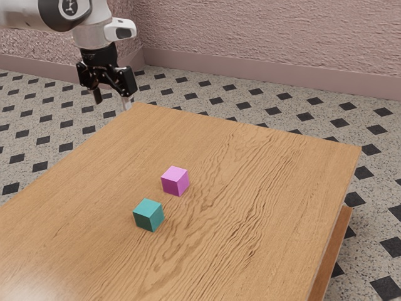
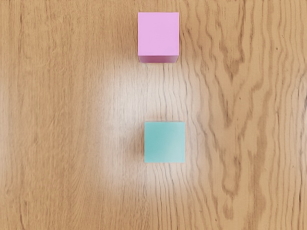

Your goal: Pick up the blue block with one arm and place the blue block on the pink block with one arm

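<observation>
Gripper hangs high above the table, drawn in the exterior view up by the far corner at that view's left; fingers spread apart, nothing between them; released, empty. Blue block (reads more teal than blue) sits flat around the middle of the table, well away from every edge I can see. Pink block is just beyond it toward the far edge; near but apart, bare wood between them. In the wrist view the blue block is roughly under the hand, the pink block in line with it, sides about parallel; table has a pale glare patch around the blue one.

Handling, my guess: small solid cube, rigid, light, won't squash or break; faces look smooth, so it could slip if pinched near the top rim. Best taken from above, fingers on two opposite side faces, centred, about mid-height; the pair not facing the pink block leaves the fingers more room. Both blocks look about the same size, so little margin when stacking; a square grip matters.

Hard to tell: arm cut off at the exterior view's upper left; table's near edge and near corners out of frame; fingertip pads small and dark; blue block's underside and far faces hidden; weight and friction not readable.
</observation>
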`<state>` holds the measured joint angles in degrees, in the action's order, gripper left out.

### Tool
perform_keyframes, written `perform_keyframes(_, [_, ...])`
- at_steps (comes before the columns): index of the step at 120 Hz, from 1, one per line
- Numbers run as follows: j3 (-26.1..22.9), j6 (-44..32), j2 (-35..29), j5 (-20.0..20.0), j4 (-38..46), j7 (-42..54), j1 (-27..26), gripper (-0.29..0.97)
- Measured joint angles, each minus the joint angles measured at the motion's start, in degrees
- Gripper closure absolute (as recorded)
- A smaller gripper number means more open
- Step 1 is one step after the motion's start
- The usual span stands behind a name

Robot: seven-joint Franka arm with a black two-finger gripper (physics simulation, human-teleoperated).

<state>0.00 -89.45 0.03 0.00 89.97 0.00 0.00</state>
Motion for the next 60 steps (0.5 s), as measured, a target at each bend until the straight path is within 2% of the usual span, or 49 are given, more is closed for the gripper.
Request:
perform_keyframes(13, [2.5,3.7,0.2,-1.9,-6.1,0.6,-2.3,0.0])
perform_keyframes(28, [2.9,6.5,0.2,-2.8,-7.1,1.2,-2.6,0.0])
perform_keyframes(33, [2.4,7.7,-0.6,-2.5,-10.3,1.5,-2.1,0.0])
perform_keyframes(38, [-1.0,9.7,-2.3,-0.7,-16.5,1.8,1.2,0.0])
perform_keyframes(46, [-8.4,14.5,-5.3,2.1,-21.0,2.3,6.3,0.0])
perform_keyframes(52, [-11.3,17.3,-5.3,3.7,-22.4,2.5,3.0,0.0])
perform_keyframes(60, [-12.2,20.2,-3.2,4.8,-22.9,3.0,-0.8,0.0])
